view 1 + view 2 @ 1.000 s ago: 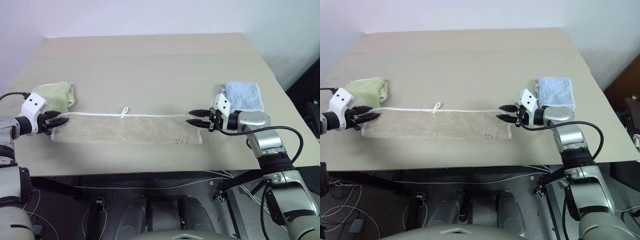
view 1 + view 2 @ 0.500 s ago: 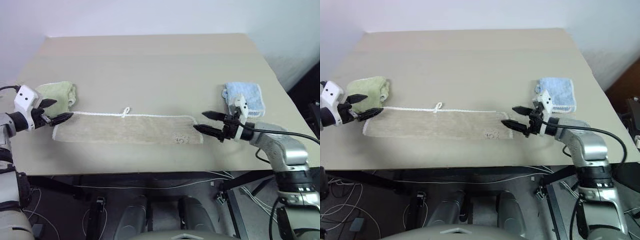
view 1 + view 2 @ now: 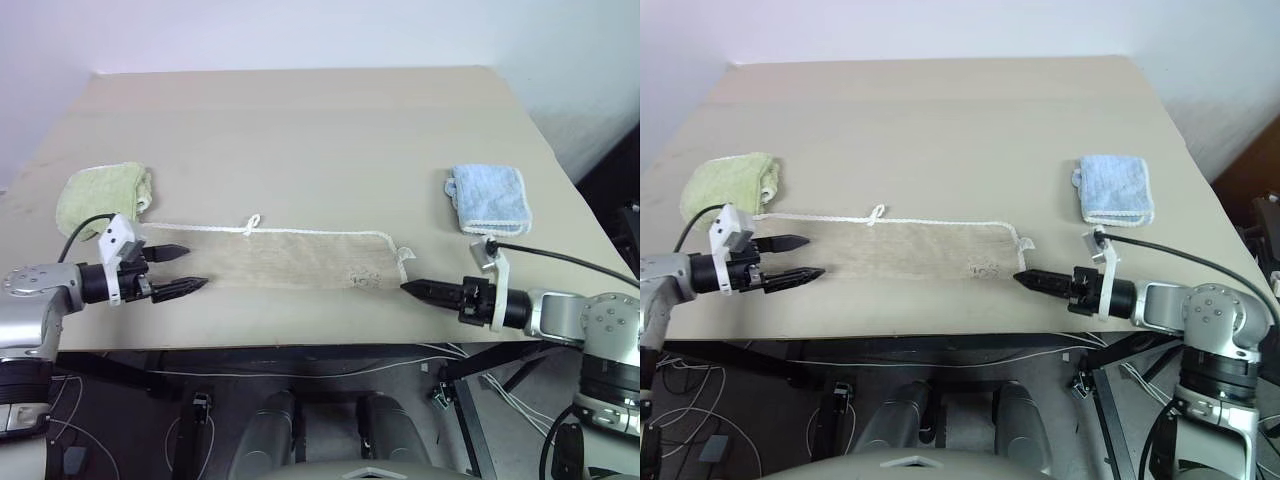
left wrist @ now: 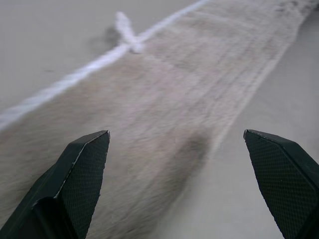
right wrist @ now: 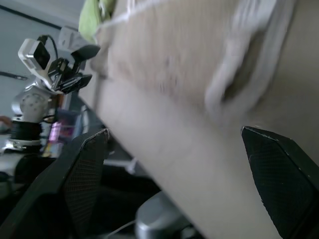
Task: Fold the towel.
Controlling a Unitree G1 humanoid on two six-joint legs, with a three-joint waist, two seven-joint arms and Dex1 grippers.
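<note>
At towel (image 3: 270, 258) ends: both jaws wide apart (empty), touching nothing.

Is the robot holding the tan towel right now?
No, both the left gripper and the right gripper are open, and the towel lies flat on the table.

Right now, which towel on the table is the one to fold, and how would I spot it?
Look at the tan table, along its near edge. The towel lies there as a long flat beige strip between a green towel and a light blue towel. Unlike those small folded ones, it is spread out long, with a white cord along its far edge.
</note>
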